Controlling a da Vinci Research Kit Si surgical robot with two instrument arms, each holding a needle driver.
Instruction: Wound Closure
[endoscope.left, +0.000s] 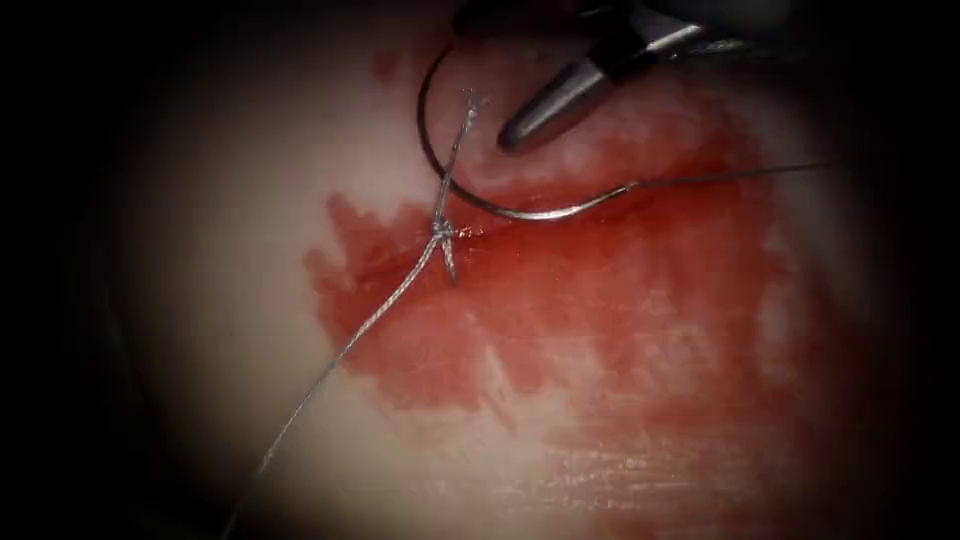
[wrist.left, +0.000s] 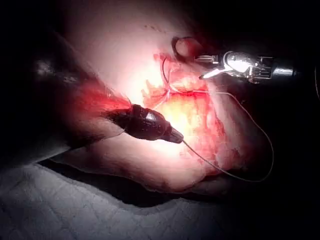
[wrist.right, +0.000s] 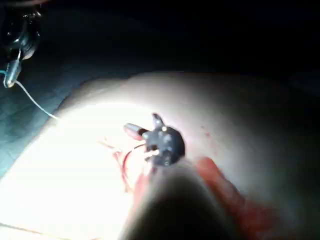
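Lying flat on the tissue (endoscope.left: 250, 300) in the upper centre of the endoscope frame, the needle (endoscope.left: 520, 213) shows its curve along the surface. No part of it that can be seen is buried. One end climbs toward the dark top edge. The other points right, where the thread (endoscope.left: 720, 177) leaves it and runs off toward the right edge of the frame.

Just below the bottom of the needle's arc, a knot (endoscope.left: 441, 230) sits on the cut (endoscope.left: 385, 265), in the middle of the red fluid (endoscope.left: 620, 300). A frayed tail rises from the knot across the needle's curve. A short tail hangs beneath it, and a long strand slants away to the lower left of the frame.

The right tool (wrist.left: 205, 67) hovers over the needle's upper bend. In both wrist views its jaws stand apart and grip nothing. The endoscope view shows one bright jaw pointing down and to the left, short of the needle. Whether the other jaw touches the needle's top end cannot be told.

The left tool (wrist.left: 177, 137) is well apart from the knot. Its dark jaws are pressed together on the thread, which leaves their tip and sweeps in a wide loop round the edge of the tissue. A pale quilted cloth (wrist.left: 100, 210) lies under the tissue.
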